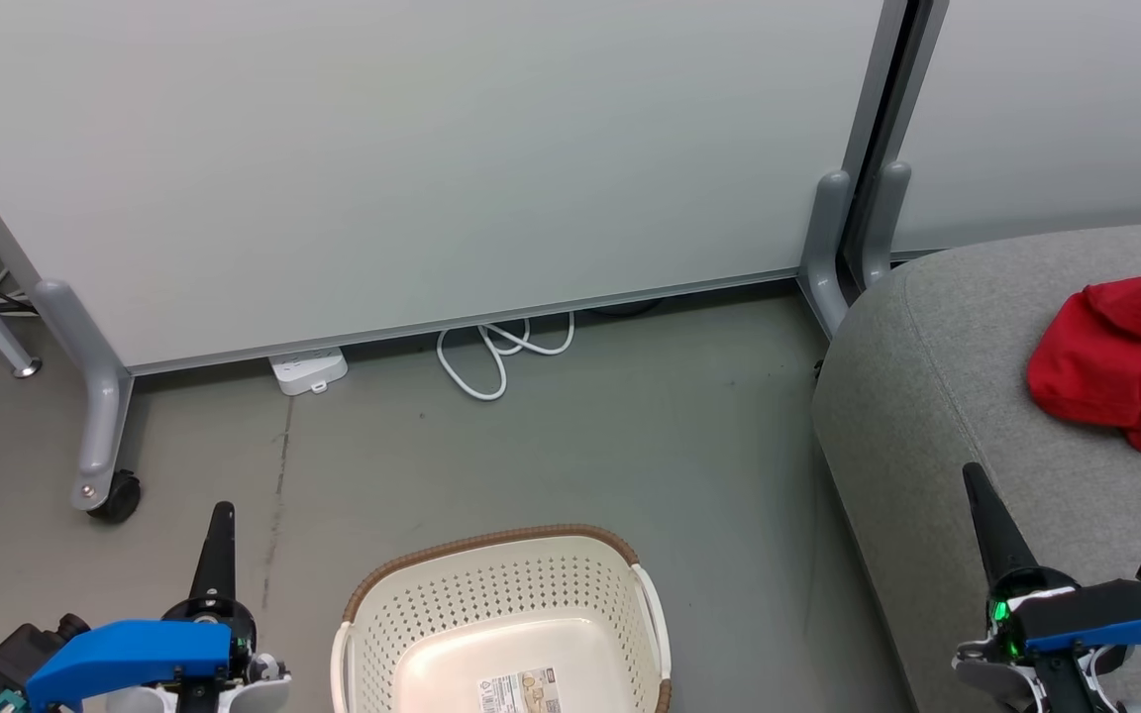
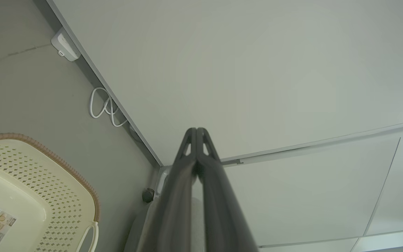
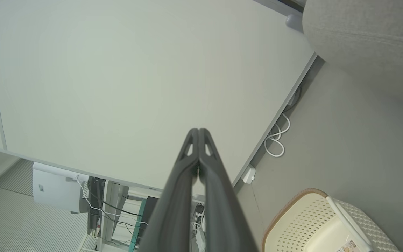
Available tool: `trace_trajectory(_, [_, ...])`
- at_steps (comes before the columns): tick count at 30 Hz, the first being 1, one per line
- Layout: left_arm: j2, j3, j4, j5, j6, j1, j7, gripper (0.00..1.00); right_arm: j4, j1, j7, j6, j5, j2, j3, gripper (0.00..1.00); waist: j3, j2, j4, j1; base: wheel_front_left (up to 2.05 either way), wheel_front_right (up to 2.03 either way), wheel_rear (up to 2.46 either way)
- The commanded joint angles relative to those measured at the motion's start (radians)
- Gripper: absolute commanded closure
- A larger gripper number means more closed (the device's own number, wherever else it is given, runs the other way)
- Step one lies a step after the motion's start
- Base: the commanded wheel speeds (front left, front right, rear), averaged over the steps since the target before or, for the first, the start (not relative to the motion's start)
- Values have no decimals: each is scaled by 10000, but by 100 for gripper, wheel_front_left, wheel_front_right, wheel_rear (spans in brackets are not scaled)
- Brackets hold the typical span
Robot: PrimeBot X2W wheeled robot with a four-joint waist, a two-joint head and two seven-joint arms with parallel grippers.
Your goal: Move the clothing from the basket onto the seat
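- Head view: the basket [image 1: 501, 589] is sitting on the grey floor [image 1: 630, 446] at 6 o'clock, with its pale bottom and a printed label [image 1: 521, 690] showing.
- The clothing [image 1: 1105, 366] is lying in a red and white heap on the seat [image 1: 937, 396] at 3 o'clock, running past the picture's edge and well apart from the basket.
- The left pincer [image 1: 220, 525] is hanging at 7 o'clock beside the basket, fingers pressed together and gripping nothing.
- The right pincer [image 1: 982, 500] is hanging at 4 o'clock over the seat's front edge, fingers likewise pressed together and gripping nothing.
- A white cable [image 1: 496, 352] and a power strip [image 1: 308, 369] are lying at the foot of a pale partition [image 1: 432, 149] at 12 o'clock.
- Left wrist view: the left pincer's [image 2: 196, 131] two fingers are meeting at their tips and pointing at the partition, while the basket [image 2: 47, 175] is sitting at 8 o'clock.
- Right wrist view: the right pincer's [image 3: 198, 131] fingers are touching along their tips; the basket [image 3: 303, 217] is showing at 5 o'clock and the seat [image 3: 369, 42] is bulging in at 1 o'clock.
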State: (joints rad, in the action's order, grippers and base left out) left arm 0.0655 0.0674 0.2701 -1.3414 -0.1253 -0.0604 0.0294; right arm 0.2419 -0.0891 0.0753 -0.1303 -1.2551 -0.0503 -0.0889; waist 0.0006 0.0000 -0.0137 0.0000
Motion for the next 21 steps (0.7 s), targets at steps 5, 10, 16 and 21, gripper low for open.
trace_trajectory(5, [-7, 126, -116, -474, -67, -248, 168, 100, -27, -206, 86, -6, -644, -4, -62, 100, 3, 0, 17, 0, 0, 0, 0])
trace_trajectory(10, [-26, 182, -136, -822, -71, -296, 276, 100, -18, -203, 133, -6, -1082, -3, -92, 100, 6, 0, 33, 0, 0, 0, 0])
trace_trajectory(16, [-56, 257, -167, -1207, -76, -343, 403, 100, -7, -208, 203, -7, -1602, -2, -127, 100, 10, 0, 52, 0, 0, 0, 0])
trace_trajectory(21, [-77, 315, -190, -1530, -80, -390, 500, 100, 1, -212, 232, -5, -2025, -1, -156, 100, 13, 0, 68, 0, 0, 0, 0])
